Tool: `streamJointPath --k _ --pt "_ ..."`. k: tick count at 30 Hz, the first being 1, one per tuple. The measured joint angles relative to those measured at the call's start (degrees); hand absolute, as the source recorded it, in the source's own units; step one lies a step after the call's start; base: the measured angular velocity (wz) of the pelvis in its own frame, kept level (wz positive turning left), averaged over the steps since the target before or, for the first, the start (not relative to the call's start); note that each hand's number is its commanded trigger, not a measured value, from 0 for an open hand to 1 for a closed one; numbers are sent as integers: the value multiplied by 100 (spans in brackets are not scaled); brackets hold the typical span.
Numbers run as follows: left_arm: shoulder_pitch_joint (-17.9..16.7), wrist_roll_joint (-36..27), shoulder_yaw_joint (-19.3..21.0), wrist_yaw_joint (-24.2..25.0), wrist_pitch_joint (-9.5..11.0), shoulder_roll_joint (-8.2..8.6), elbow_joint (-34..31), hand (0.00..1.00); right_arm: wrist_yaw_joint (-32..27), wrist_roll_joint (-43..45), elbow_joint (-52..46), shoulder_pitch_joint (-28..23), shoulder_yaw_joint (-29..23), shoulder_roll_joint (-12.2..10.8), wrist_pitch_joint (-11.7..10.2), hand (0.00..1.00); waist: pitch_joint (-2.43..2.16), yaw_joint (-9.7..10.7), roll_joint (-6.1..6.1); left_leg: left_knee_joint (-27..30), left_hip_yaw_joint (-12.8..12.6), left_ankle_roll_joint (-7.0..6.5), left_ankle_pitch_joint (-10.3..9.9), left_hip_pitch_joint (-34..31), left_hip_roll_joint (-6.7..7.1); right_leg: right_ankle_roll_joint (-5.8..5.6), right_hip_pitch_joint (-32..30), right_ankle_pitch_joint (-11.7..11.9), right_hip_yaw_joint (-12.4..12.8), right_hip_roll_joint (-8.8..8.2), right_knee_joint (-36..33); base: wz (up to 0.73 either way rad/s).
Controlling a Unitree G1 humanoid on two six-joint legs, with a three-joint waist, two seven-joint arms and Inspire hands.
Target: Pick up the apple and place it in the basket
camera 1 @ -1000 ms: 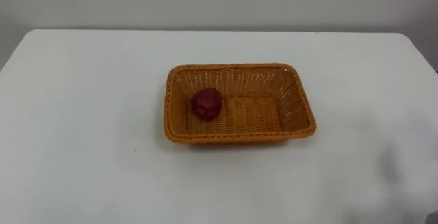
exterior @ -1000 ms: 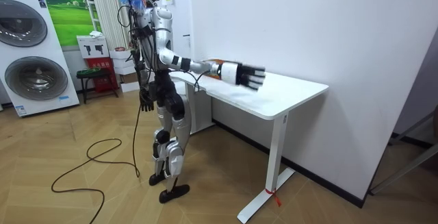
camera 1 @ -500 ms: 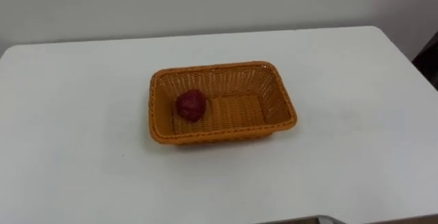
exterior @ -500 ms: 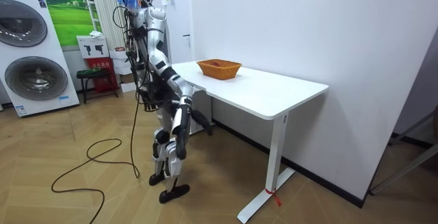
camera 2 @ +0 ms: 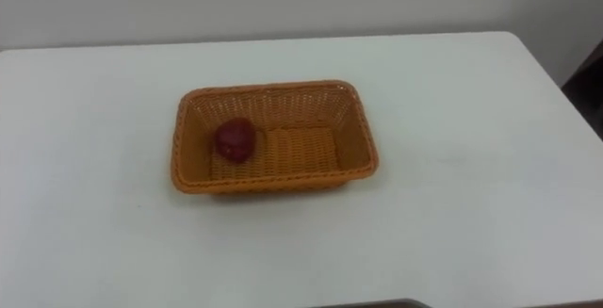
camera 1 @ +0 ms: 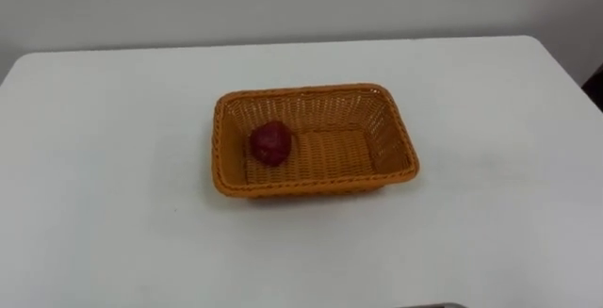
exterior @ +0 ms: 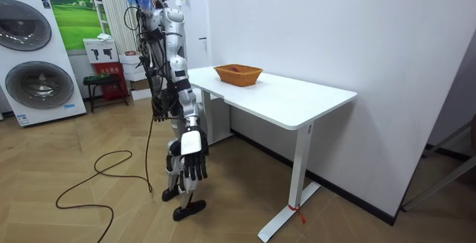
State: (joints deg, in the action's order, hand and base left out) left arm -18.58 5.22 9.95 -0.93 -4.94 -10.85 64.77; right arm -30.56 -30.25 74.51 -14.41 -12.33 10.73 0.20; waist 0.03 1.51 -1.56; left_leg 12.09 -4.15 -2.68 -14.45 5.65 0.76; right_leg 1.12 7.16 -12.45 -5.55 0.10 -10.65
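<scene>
Right at the robot's side, the right hand (exterior: pixel 192 152) hangs low beside its leg. The fingers are straight and spread, pointing at the wooden floor (exterior: pixel 89 221), with nothing in them. The left hand (exterior: pixel 158 112) is up by the hip on the far side of the body, and it's too small to tell whether it's open or closed. The robot stands upright at the end of the white table (camera 1: pixel 490 204) that lies toward the room view's left, arms down.

Out onto the tabletop now: a broad bare stretch of white comes first, then the orange wicker basket (camera 1: pixel 316 186). It is rectangular, sitting flat around the middle of the table with its long side across the eye views. Inside it is the apple (camera 1: pixel 270 143), dark red, resting on the woven floor in the left part of the basket, close to the left wall. The right part of the basket has nothing else in it.

Past the basket, more white table runs back to its far edge, which meets a plain pale wall (camera 1: pixel 283 2). Off at the room view's left, well away from the table, stand white washing machines (exterior: pixel 43 83).
</scene>
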Motion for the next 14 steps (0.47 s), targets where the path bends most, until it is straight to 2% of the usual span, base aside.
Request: streamJointPath --k 3,5,8,14 --pt "4 137 -3 8 -135 116 43 0 516 670 164 48 162 -16 275 0 7 -28 48 -7 10 3 4 1 5 0 4 -1 21 -3 -1 0" --pt "1 176 -4 48 -218 147 48 0 749 996 162 63 269 -24 375 0 9 -36 47 -3 -1 9 8 2 5 4 4 -4 34 4 2 0" --pt "27 178 -4 66 -254 176 49 0 1032 1396 158 119 418 -26 482 0 9 -40 41 10 -30 10 9 2 3 5 8 -10 45 5 8 0" --pt "103 173 -13 64 -263 189 63 0 1418 1944 160 209 499 -145 518 0 15 -46 17 24 -44 8 10 9 8 -1 21 -12 64 0 69 -1"
